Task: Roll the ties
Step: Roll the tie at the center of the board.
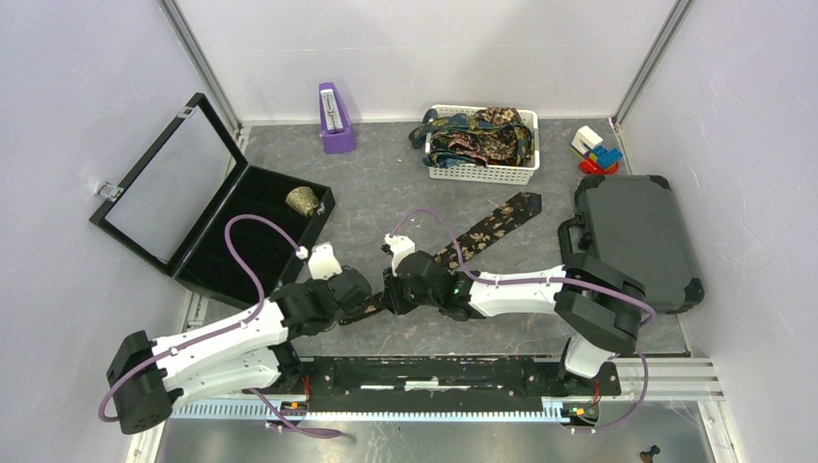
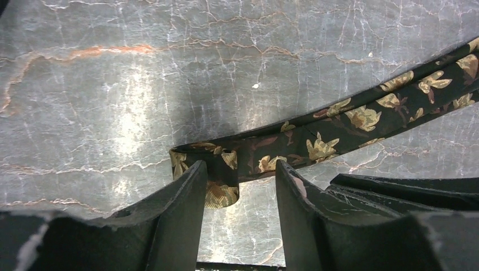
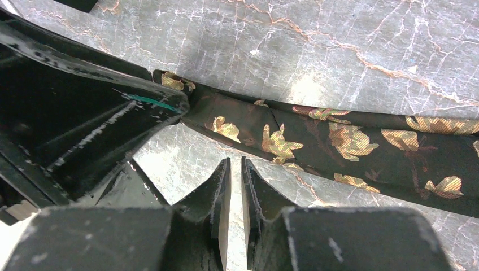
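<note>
Left wrist view shows the left gripper [image 2: 240,167] with its fingers spread moderately wide, the narrow end of a dark tie [image 2: 339,121] with gold flowers lying on the table [image 2: 113,101] between them. That end is folded back on itself into a small loop just beside the left-hand finger [image 2: 181,209], and neither finger clamps it. Right wrist view shows the right gripper [image 3: 236,161] closed to a thin slit with nothing in the gap, its tips just at the tie's near edge. The left gripper's dark body meets the tie's end at the left of that view. Top external view shows both grippers close together at the middle near part of the table, over the tie's narrow end. From there the tie runs flat and diagonally up to the right, its broad pointed end near a grey case [image 1: 632,236]. More ties [image 1: 477,135] fill a white basket [image 1: 482,175] at the back. An open black box [image 1: 253,227] on the left holds a small olive-gold roll [image 1: 303,201].
</note>
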Robot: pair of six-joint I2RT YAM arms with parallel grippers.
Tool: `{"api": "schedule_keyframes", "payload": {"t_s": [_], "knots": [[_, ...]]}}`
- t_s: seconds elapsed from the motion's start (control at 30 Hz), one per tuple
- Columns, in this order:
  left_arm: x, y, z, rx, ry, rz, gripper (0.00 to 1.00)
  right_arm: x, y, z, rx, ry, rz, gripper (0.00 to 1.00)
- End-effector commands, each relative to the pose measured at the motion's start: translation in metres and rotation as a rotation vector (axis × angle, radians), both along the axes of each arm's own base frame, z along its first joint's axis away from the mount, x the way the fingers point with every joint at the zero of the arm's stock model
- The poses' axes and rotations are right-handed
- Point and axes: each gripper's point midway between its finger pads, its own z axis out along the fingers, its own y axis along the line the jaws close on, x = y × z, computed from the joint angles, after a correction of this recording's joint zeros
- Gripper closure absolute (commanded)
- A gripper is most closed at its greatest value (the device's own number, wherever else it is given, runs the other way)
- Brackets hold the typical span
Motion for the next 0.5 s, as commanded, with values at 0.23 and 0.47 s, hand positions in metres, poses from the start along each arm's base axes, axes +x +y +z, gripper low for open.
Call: {"api": "schedule_keyframes", "payload": {"t_s": [0.23,0.47], "knots": [[-0.008,0.045,0.045,0.004,-0.1,0.094,0.63,0.005,0.024,0.036,0.098,-0.034,0.033,0.81],[-0.022,0.053,0.021,0.001,-0.034,0.121,0.95,0.004,0.033,0.042,0.124,-0.032,0.041,0.81]]}}
